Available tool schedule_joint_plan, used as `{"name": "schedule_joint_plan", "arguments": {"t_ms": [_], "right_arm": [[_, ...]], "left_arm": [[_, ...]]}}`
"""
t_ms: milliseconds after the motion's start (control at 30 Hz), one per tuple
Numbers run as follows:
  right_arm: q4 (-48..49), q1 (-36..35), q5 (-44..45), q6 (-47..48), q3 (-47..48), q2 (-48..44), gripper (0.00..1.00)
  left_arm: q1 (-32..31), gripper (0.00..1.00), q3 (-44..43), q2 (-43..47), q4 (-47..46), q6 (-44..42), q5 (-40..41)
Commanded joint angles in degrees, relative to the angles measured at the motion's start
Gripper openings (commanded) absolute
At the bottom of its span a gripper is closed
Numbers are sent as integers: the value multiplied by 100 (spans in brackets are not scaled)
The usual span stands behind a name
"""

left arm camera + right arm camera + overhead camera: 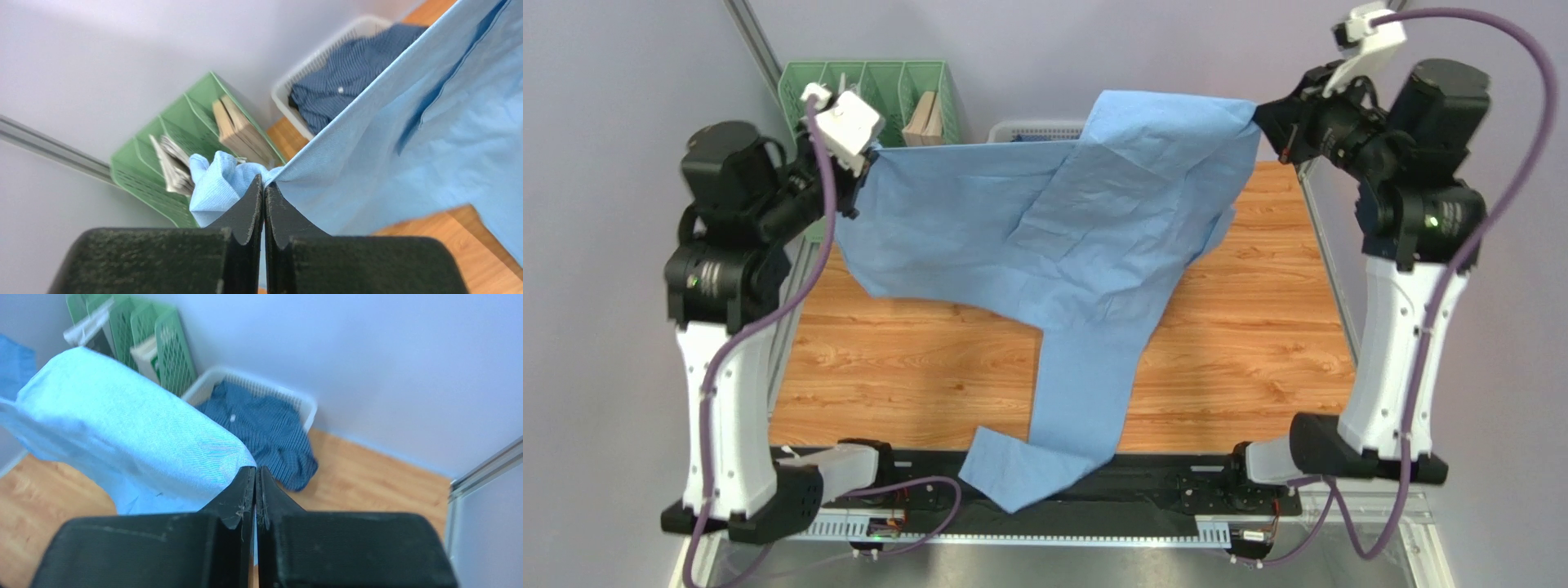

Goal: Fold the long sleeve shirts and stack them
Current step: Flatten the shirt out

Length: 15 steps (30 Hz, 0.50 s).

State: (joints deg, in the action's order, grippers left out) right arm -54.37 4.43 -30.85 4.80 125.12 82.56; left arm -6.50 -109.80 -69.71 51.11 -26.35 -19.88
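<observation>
The light sky-blue shirt (pixel 1087 233) hangs stretched in the air between my two grippers, above the wooden table (pixel 1284 343). One sleeve trails down over the table's near edge. My left gripper (pixel 862 165) is shut on the shirt's left corner (pixel 233 177). At the far right, my right gripper (pixel 1264 119) is shut on the opposite corner (pixel 153 447). The darker checked shirt (pixel 264 432) lies crumpled in the white basket (pixel 307 404) at the back.
A green slotted file rack (pixel 873 92) holding books and papers stands at the back left, beside the white basket (pixel 1038 128). Metal frame rails run along both sides of the table.
</observation>
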Motion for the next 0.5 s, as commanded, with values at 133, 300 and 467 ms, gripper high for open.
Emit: {"name": "schedule_joint_plan", "arguments": {"t_ms": [133,300,467], "right_arm": [[1217,85,1502,-85,-663,-2699,0],[1403,76,1783,249,-614,-3607,0],[1184,85,1934,364,363,-2924,0]], "left_arm": [[18,0,459,2256,-277,42,607],[26,0,223,2814,-383,147,1063],[26,0,-638,2165,-137,367,1101]]}}
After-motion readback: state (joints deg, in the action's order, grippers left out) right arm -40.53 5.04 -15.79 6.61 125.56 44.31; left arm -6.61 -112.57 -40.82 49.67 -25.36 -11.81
